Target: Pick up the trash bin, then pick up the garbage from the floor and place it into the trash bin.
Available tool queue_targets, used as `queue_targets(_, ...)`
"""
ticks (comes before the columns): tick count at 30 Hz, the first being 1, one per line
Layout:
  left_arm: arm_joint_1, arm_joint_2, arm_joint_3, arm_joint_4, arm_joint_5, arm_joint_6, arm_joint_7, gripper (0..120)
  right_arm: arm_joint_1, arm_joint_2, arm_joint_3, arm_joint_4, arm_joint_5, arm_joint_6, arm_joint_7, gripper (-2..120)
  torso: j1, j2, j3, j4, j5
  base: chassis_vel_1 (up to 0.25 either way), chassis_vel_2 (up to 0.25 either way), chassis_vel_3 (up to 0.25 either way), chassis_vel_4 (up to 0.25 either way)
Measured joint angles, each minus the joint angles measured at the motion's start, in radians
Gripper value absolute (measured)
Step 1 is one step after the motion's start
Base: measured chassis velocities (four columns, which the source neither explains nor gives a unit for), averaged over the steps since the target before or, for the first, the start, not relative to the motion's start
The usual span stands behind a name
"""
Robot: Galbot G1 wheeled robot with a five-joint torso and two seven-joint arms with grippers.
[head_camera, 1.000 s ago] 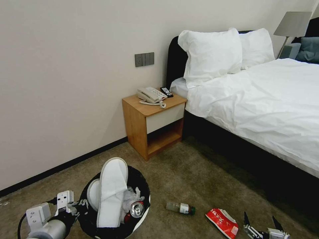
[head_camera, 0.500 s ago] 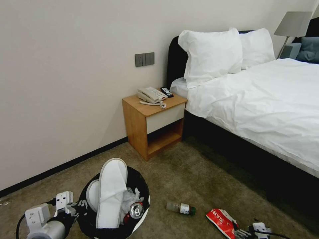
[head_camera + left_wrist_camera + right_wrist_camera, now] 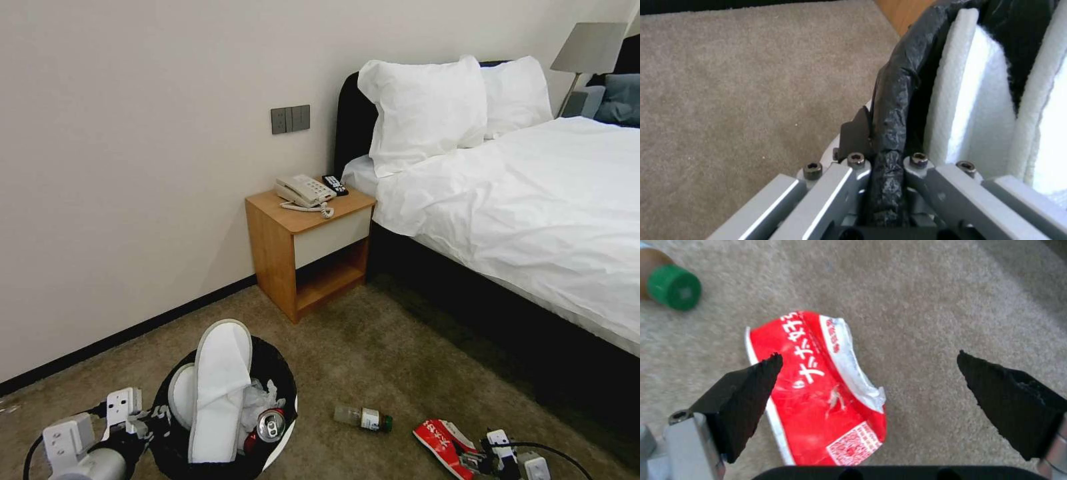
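Carpet; right pincer (image 3: 869,361) splayed over packet (image 3: 818,386)

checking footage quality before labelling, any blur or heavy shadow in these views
Head view: sharp and evenly lit, with deep shadow under the bed. Left wrist view: soft, the left tool and bin rim close and slightly blurred. Right wrist view: the right tool tips and packet are soft, the bottle cap blurrier.

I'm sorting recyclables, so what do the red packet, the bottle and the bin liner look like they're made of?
Red packet: glossy printed film or coated paper, judging by its sheen and creases. Bottle: clear plastic, it seems, with a green plastic cap. Bin liner: thin black plastic film, crinkled and slightly shiny.
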Motion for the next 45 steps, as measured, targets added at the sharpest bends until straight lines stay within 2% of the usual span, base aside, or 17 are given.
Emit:
queue_targets(8,0.0,-0.002,0.0,-0.002,0.002,0.001,-0.005,2,0.05,0.001,-0.036,-0.068,-0.001,-0.001,-0.01,100,0.0,0.0,0.0,0.0,-0.0001,0.0,0.0,0.0,0.0)
queue_targets(27,0.001,0.0,-0.004,-0.003,0.002,0.002,-0.007,2,0.173,0.068,-0.086,-0.21,-0.037,0.003,-0.019,100,0.0,0.0,0.0,0.0,-0.0001,0.0,0.0,0.0,0.0)
queue_targets(28,0.0,0.0,-0.003,-0.002,0.001,0.002,-0.007,2,0.181,0.071,-0.086,-0.226,-0.041,0.002,-0.02,90,0.0,0.0,0.0,0.0,0.0,0.0,0.0,0.0,0.0)
queue_targets(29,0.0,0.0,-0.003,-0.002,0.001,0.002,-0.007,2,0.181,0.071,-0.086,-0.226,-0.041,0.002,-0.02,90,0.0,0.0,0.0,0.0,0.0,0.0,0.0,0.0,0.0)
queue_targets(32,-0.002,0.001,-0.003,0.001,0.001,0.002,-0.007,2,0.191,0.072,-0.085,-0.251,-0.051,0.004,-0.027,77,0.0,0.0,0.0,0.0,0.0,0.0,0.0,0.0,0.0)
queue_targets(33,-0.002,0.001,-0.003,0.001,0.001,0.002,-0.007,2,0.191,0.072,-0.085,-0.251,-0.051,0.004,-0.027,77,0.0,0.0,0.0,0.0,0.0,0.0,0.0,0.0,0.0)
queue_targets(34,-0.002,0.002,-0.003,0.002,0.0,0.002,-0.007,2,0.194,0.072,-0.083,-0.262,-0.053,0.006,-0.029,70,0.0,0.0,0.0,-0.0001,0.0,0.0,0.0,0.0,0.0)
queue_targets(35,-0.002,0.002,-0.003,0.002,0.0,0.002,-0.007,2,0.194,0.072,-0.083,-0.262,-0.053,0.006,-0.029,70,0.0,0.0,0.0,-0.0001,0.0,0.0,0.0,0.0,0.0)
queue_targets(38,-0.003,0.005,-0.004,0.003,-0.002,0.002,-0.007,2,0.199,0.071,-0.077,-0.279,-0.057,0.011,-0.034,53,0.0,0.0,0.0,0.0,0.0001,0.0,0.0,0.0,0.0)
queue_targets(39,-0.003,0.005,-0.004,0.003,-0.002,0.002,-0.007,2,0.199,0.071,-0.077,-0.279,-0.057,0.011,-0.034,53,0.0,0.0,0.0,0.0,0.0001,0.0,0.0,0.0,0.0)
queue_targets(42,-0.004,0.008,-0.004,0.003,-0.004,0.002,-0.007,2,0.198,0.068,-0.075,-0.278,-0.059,0.011,-0.036,40,0.0,0.0,0.0,0.0,0.0,0.0,0.0,0.0,0.0)
queue_targets(43,-0.004,0.008,-0.004,0.003,-0.004,0.002,-0.007,2,0.198,0.068,-0.075,-0.278,-0.059,0.011,-0.036,40,0.0,0.0,0.0,0.0,0.0,0.0,0.0,0.0,0.0)
queue_targets(45,-0.002,0.008,-0.005,0.003,-0.004,0.002,-0.008,2,0.191,0.067,-0.074,-0.273,-0.059,0.012,-0.038,28,0.0,0.0,0.0,0.0,0.0,0.0,0.0,0.0,0.0)
